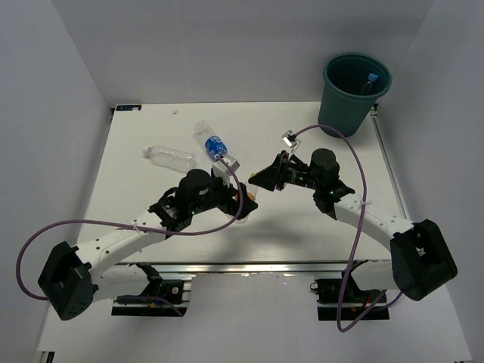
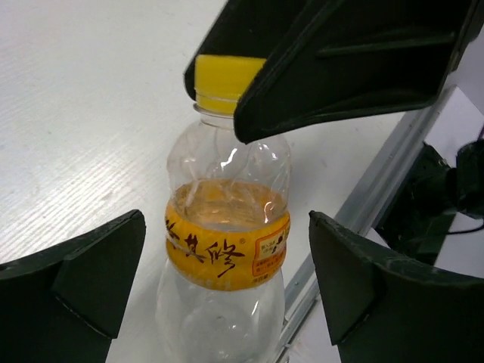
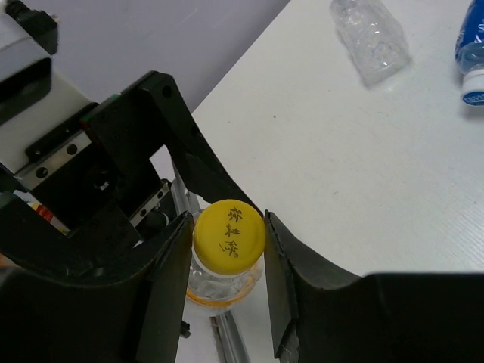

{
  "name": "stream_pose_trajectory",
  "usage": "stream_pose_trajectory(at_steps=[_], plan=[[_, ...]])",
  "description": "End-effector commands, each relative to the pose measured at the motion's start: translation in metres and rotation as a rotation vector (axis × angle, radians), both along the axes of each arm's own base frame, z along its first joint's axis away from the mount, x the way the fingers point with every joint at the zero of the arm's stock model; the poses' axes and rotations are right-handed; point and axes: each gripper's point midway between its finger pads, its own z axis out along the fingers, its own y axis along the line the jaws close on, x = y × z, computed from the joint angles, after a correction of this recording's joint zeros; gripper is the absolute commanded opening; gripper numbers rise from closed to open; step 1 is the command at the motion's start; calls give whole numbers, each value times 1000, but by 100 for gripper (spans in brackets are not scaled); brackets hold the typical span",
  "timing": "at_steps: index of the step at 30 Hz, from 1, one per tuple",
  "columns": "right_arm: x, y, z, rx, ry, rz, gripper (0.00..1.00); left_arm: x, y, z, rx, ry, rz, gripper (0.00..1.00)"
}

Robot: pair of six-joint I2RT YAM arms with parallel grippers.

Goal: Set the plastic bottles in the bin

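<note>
plain clear bottle (image 1: 170, 156): lying on the bench (image 1: 136, 181), far left of centre, untouched.
blue-label bottle (image 1: 212, 141): lying just right of the clear one, cap toward the arms, also loose.
left end effector (image 1: 242, 206): released. Fingers stand wide on either side of the orange bottle's body with a gap on both sides.
orange-label bottle (image 2: 227, 253): upright between the two arms, around the middle of the bench. Cannot tell whether its base rests on the bench.
right end effector (image 3: 227, 249): clenched on that bottle from the right, one finger pressed to each side of the yellow cap (image 2: 227, 76).
bin (image 1: 354, 91): by the bench's far right corner, well apart from the grip. A blue-capped bottle (image 1: 370, 82) is already inside.
step: looks like a left-to-right handover of the orange bottle, with the right arm now the only holder.
next move: back the left arm clear, then lift straight up and carry far-right until over the rim, then let go.
watch: a cap-only pinch means the body can swing, so keep the carry slow.
</note>
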Motion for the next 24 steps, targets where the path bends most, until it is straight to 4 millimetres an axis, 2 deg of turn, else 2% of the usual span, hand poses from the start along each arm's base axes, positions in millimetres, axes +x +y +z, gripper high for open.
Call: stream_pose_trajectory(at_steps=[1,3,4,5,6,7,9,10,11,12,13,14,15,16,17,18,19,20,21,22,23,24], plan=[[14,-1,29,14,-100,-65,9,9,7,22,-38,-47,71,98],[28,-6,33,-21,-133,-130,6,17,11,27,-40,-62,124,98],[35,-9,35,-34,-141,-163,5,17,16,23,-21,-47,149,98],[51,-19,36,-55,-145,-237,5,20,19,22,-16,-45,176,98],[60,-25,37,-77,-167,-272,5,31,29,23,-3,-59,260,98],[71,-32,43,-95,-170,-311,5,35,35,21,8,-46,306,98],[101,-58,56,-117,-214,-420,5,42,44,14,42,-33,372,98],[119,-69,81,-116,-285,-470,5,47,50,11,53,-30,427,98],[141,-96,90,-140,-292,-549,5,50,53,5,70,-19,449,98],[155,-111,103,-150,-316,-591,6,52,55,2,84,-10,465,98],[175,-124,136,-144,-386,-641,6,56,60,0,87,-1,506,98],[193,-153,152,-162,-428,-730,6,60,64,-5,96,9,531,98],[206,-166,167,-173,-473,-787,6,64,67,-7,96,14,554,98],[225,-179,169,-195,-495,-852,7,66,71,-10,94,26,576,98],[237,-195,195,-214,-592,-922,7,71,75,-12,90,31,592,98],[250,-212,208,-216,-625,-1017,8,74,76,-18,100,43,601,98],[272,-221,197,-247,-610,-1055,8,77,79,-21,100,57,618,98],[280,-244,227,-250,-669,-1142,8,84,84,-22,98,70,635,98],[290,-258,231,-265,-668,-1206,9,87,87,-27,108,88,644,98],[310,-271,216,-297,-643,-1252,8,91,90,-28,99,101,661,98],[318,-291,220,-307,-647,-1302,7,95,95,-29,89,117,667,98],[322,-298,238,-283,-668,-1325,7,98,96,-30,84,123,670,98]])
